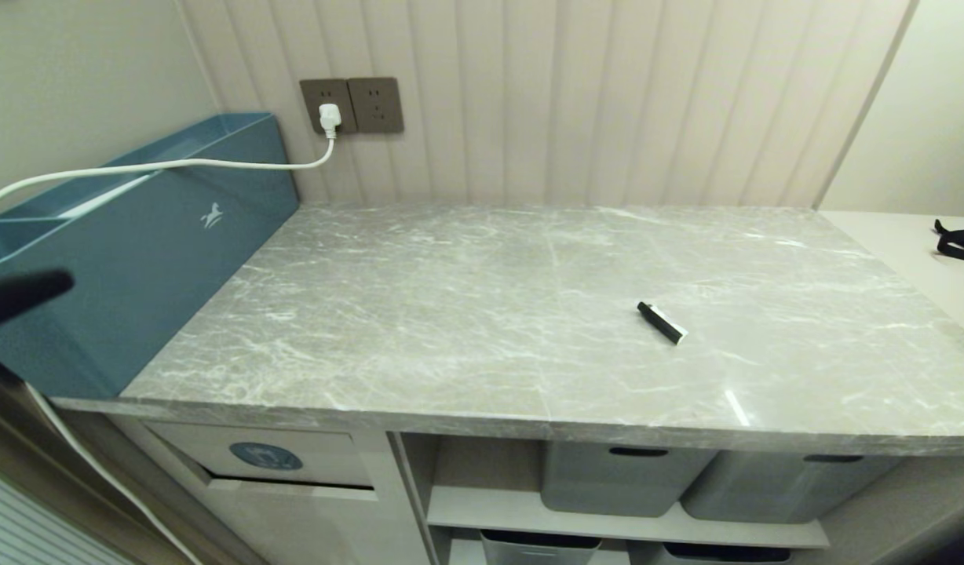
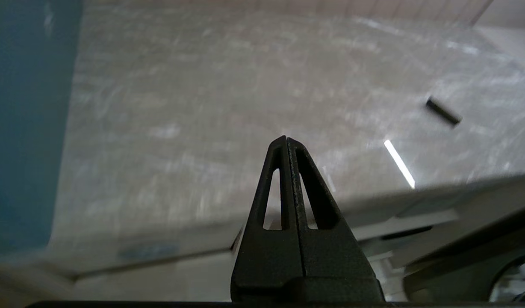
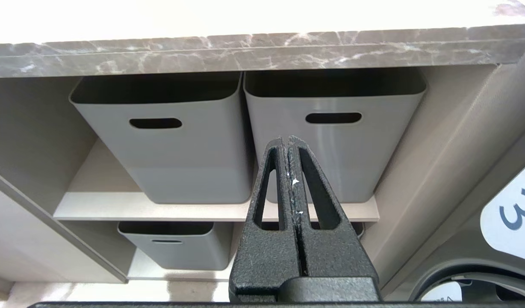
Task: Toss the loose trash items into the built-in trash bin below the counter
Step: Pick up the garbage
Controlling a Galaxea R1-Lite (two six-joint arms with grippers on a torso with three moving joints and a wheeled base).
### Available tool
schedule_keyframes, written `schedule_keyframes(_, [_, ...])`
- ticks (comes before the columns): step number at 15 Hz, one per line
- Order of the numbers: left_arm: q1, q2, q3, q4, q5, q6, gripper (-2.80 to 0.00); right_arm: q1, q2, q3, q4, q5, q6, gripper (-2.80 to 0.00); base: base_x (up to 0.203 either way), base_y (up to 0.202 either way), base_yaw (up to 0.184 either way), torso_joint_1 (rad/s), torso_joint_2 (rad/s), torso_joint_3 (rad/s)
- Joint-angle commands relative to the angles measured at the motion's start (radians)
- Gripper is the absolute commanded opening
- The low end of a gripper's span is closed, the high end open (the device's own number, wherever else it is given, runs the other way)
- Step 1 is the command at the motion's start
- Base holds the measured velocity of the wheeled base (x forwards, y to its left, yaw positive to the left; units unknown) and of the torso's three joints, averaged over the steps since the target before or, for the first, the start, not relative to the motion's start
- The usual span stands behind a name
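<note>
We see a grey marble-look table (image 1: 482, 314) with white veins carrying two things. A teal-blue box (image 1: 136, 259) with a white horse logo stands on its left end, against the wall. Well to the right of that box lies a slim black wrapper (image 1: 661, 322) with a white end, flat on the stone, set at a slant and nearer the front edge than the back wall.
</note>
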Motion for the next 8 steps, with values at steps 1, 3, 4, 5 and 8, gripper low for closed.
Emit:
schedule_keyframes(1, [0.088,-0.313,0.214,-0.011,-0.01,0.008,-2.8,0.0,0.0,0.002,0.0,0.0,0.0,-2.8,0.0,0.0,0.0,0.0,0.0,0.0])
schedule_keyframes(3, [0.158,-0.47,0.479,-0.056,-0.022,0.027,-2.8,0.0,0.0,0.002,0.0,0.0,0.0,-2.8,0.0,0.0,0.0,0.0,0.0,0.0])
schedule_keyframes(4, [0.178,-0.509,0.604,-0.121,-0.022,0.047,-2.8,0.0,0.0,0.002,0.0,0.0,0.0,-2.8,0.0,0.0,0.0,0.0,0.0,0.0])
schedule_keyframes(5, [0.189,-0.533,0.713,-0.19,-0.017,0.082,-2.8,0.0,0.0,0.002,0.0,0.0,0.0,-2.8,0.0,0.0,0.0,0.0,0.0,0.0])
schedule_keyframes(8, [0.177,-0.553,0.808,-0.193,0.11,0.174,-2.8,0.0,0.0,0.002,0.0,0.0,0.001,-2.8,0.0,0.0,0.0,0.0,0.0,0.0])
